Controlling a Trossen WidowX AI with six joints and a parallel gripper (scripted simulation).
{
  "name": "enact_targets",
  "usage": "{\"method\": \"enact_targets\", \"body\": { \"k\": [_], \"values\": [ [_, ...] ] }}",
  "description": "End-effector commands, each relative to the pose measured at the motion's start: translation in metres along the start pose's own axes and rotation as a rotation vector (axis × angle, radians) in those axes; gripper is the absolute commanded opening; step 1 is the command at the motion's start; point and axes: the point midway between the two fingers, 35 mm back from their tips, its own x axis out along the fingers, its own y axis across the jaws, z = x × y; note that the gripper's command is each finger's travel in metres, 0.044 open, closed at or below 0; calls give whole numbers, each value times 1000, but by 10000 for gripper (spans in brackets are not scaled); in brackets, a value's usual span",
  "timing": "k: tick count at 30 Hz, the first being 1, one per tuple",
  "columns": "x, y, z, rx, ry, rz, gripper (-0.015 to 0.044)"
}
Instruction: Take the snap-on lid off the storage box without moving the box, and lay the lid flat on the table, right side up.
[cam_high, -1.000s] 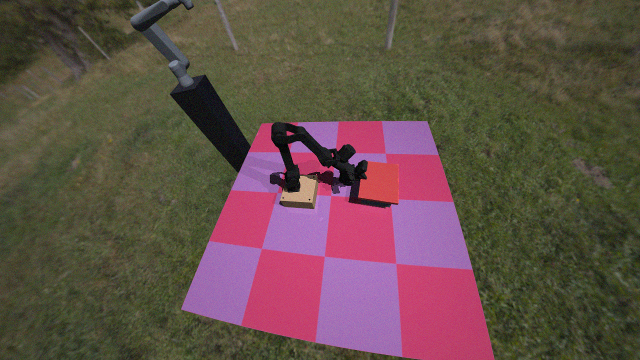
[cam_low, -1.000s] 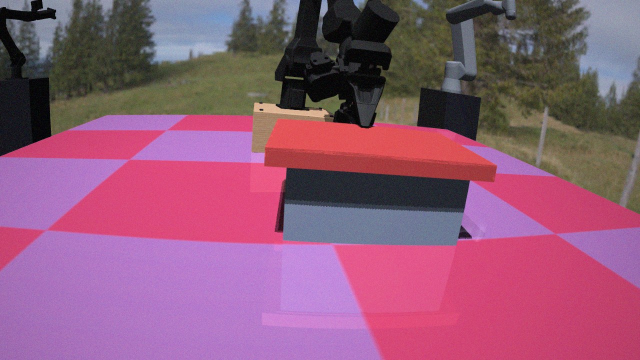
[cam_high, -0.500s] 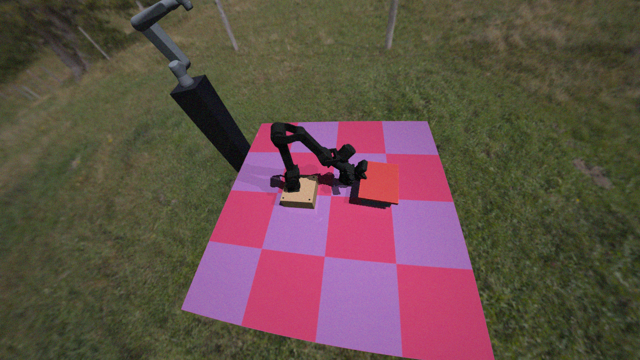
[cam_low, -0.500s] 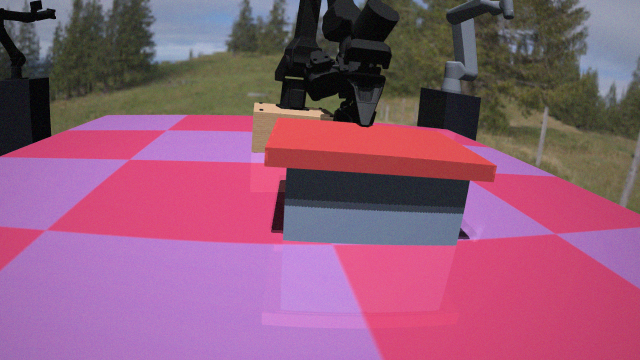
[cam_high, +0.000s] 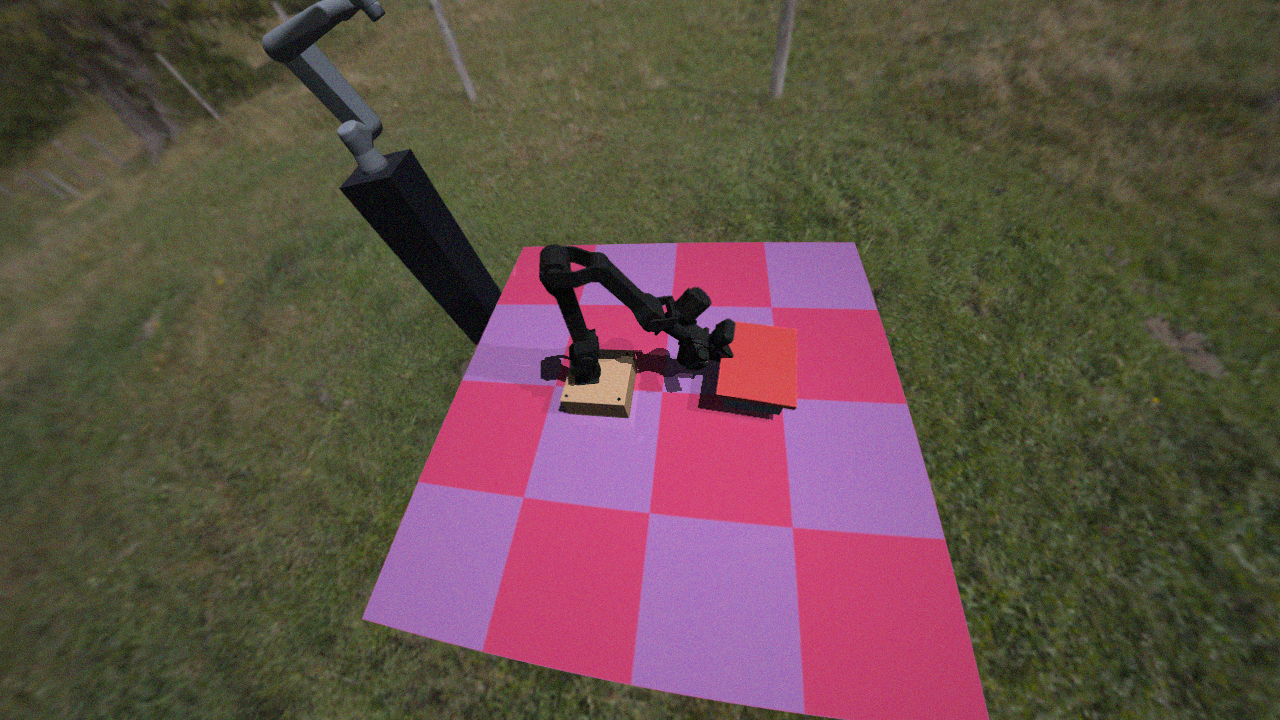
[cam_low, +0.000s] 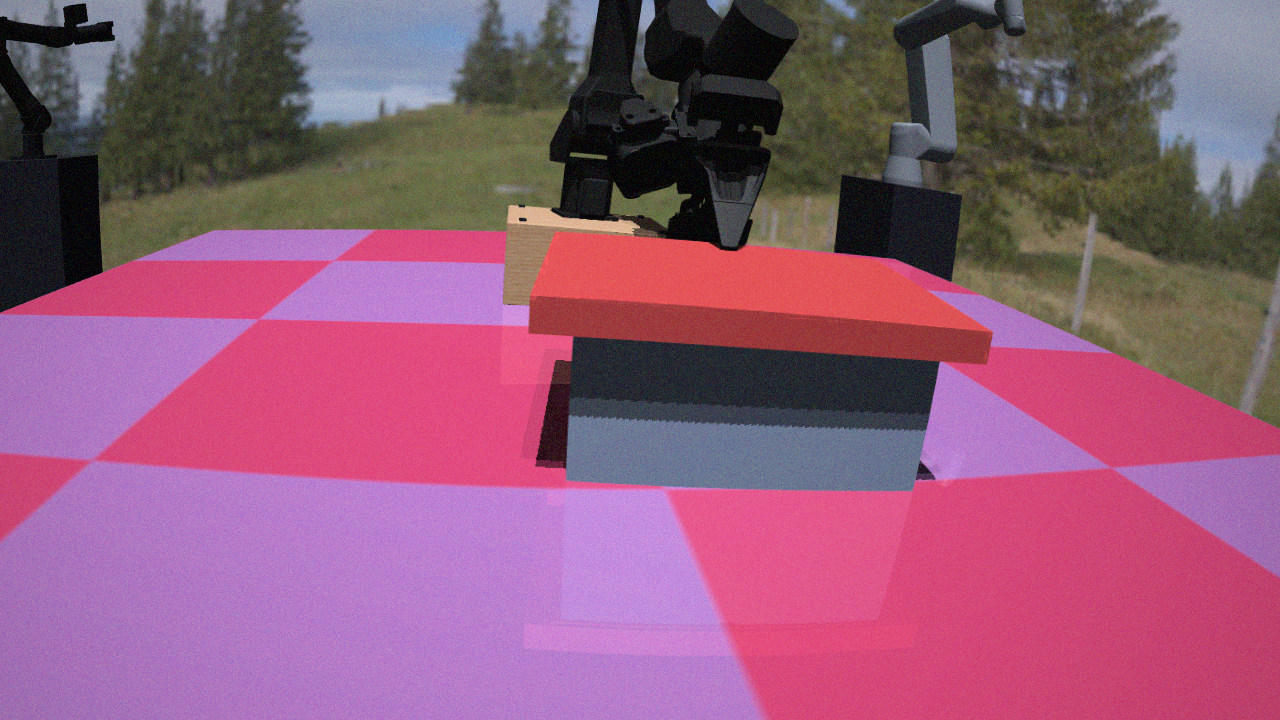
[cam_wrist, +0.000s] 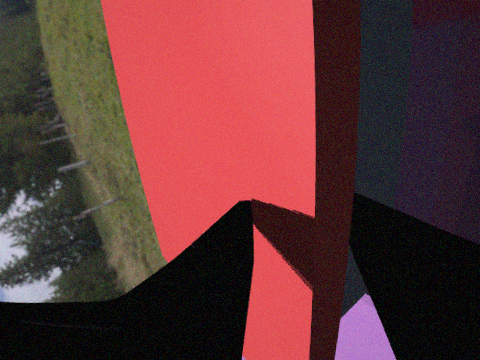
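The red lid (cam_high: 760, 367) (cam_low: 733, 286) (cam_wrist: 215, 100) is right side up over the blue-grey storage box (cam_high: 750, 407) (cam_low: 742, 447) (cam_wrist: 385, 75). Its edge on the arm's side looks slightly raised, while the far edge is low against the box. My gripper (cam_high: 726, 351) (cam_low: 726, 241) (cam_wrist: 296, 208) is shut on that near edge, one finger on the lid's top face and the other beneath its rim. The lower finger is hidden behind the lid in the exterior view. The box stands on the checkered table (cam_high: 581, 573) (cam_low: 268, 582).
The arm's wooden base block (cam_high: 601, 385) (cam_low: 523, 264) stands on the table on the arm's side of the box. Beyond the table a grey arm stands on a black pedestal (cam_high: 429, 241) (cam_low: 895, 219). Another black arm stands on a pedestal (cam_low: 35, 223) at far left in the exterior view.
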Motion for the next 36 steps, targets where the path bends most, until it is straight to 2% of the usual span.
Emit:
{"method": "enact_targets", "body": {
  "k": [1,36],
  "values": [
    [-2,2,0,1,1,3,0],
    [-7,7,0,1,1,3,0]
  ]
}}
